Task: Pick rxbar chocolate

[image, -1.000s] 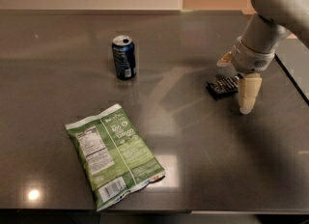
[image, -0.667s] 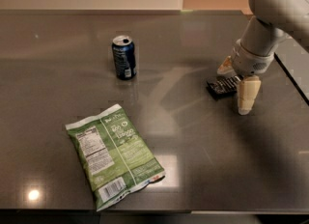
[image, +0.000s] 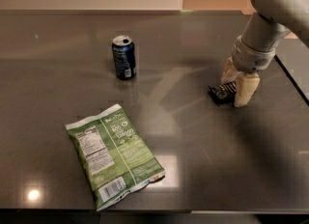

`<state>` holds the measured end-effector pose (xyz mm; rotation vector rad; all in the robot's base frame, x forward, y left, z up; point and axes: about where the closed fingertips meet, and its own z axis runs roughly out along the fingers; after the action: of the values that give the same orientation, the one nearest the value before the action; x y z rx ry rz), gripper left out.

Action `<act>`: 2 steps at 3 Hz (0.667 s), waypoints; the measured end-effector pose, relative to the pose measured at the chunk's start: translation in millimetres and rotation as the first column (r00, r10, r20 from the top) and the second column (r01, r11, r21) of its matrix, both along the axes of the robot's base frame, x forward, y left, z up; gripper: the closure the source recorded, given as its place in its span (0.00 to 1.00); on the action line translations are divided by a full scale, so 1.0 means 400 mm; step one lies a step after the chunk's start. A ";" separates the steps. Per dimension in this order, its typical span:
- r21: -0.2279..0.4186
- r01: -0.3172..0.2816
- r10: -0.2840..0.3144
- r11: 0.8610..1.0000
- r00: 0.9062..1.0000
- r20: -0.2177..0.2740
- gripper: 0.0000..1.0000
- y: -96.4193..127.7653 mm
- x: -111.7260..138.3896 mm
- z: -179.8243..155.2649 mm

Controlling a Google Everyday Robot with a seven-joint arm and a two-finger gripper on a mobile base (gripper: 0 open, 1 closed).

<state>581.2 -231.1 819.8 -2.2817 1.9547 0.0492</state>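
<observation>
The rxbar chocolate (image: 220, 93), a small black bar with white lettering, lies on the dark table (image: 193, 160) at the right. My gripper (image: 235, 81) reaches down from the upper right. Its two cream fingers (image: 244, 89) stand on either side of the bar's right end and are closing on it. The bar still rests on the table surface, with its right end hidden between the fingers.
A blue soda can (image: 124, 57) stands upright at the table's middle back. A large green snack bag (image: 114, 155) lies flat at the front left. The table's right edge (image: 292, 80) runs close behind the gripper.
The two fingers have drawn closer together around the bar. The arm has shifted slightly; the can and the bag have not moved.
</observation>
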 end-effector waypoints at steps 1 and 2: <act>0.000 0.000 0.000 1.000 1.000 0.000 0.88 0.000 0.000 0.019; -0.001 -0.015 0.015 1.000 1.000 0.006 1.00 0.013 0.005 0.051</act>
<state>583.3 -226.1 840.0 -2.2946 1.9353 0.0436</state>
